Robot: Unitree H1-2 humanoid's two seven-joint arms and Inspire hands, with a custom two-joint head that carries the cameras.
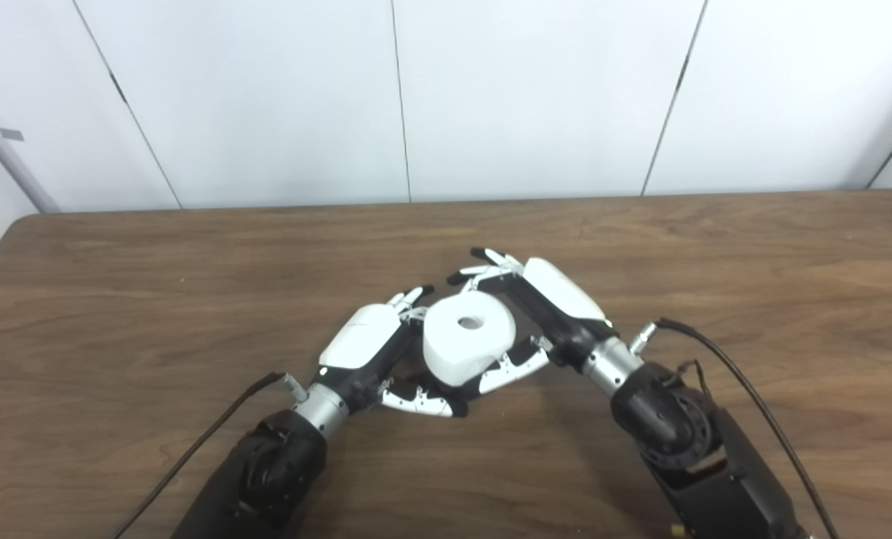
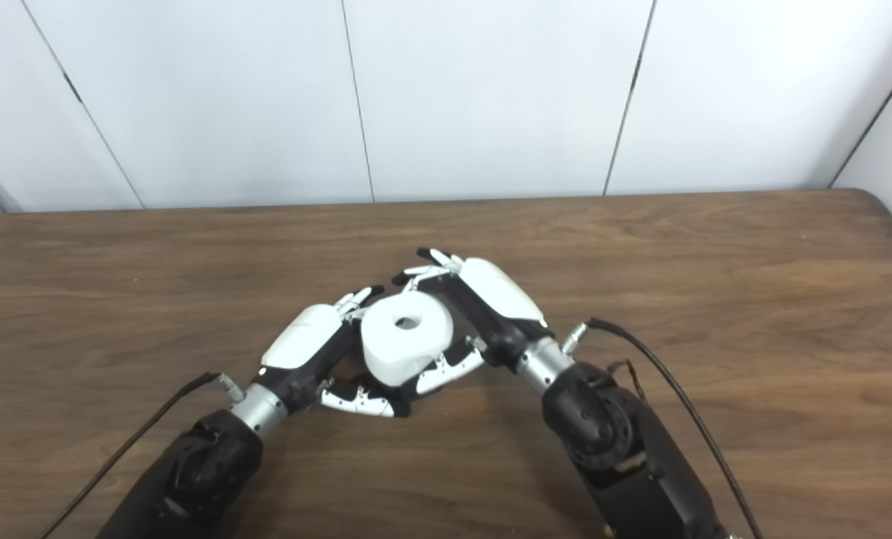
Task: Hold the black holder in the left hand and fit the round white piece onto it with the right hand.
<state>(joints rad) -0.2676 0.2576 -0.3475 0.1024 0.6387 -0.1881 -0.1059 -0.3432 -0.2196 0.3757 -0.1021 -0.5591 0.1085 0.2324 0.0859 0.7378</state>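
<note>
The round white piece (image 1: 467,337) with a hole in its top sits between my two hands at the middle of the table. My right hand (image 1: 558,296) is shut on it, fingers over its far side and thumb on its near side. My left hand (image 1: 364,344) curls around something just under and left of the white piece, thumb below it. The black holder is almost wholly hidden there; only a dark sliver (image 1: 414,372) shows under the piece. Whether the piece is seated on the holder cannot be seen.
The brown wooden table (image 1: 191,262) stretches to both sides, with a white panelled wall behind its far edge. A black cable (image 1: 723,367) runs from my right wrist, and another (image 1: 206,442) from my left wrist.
</note>
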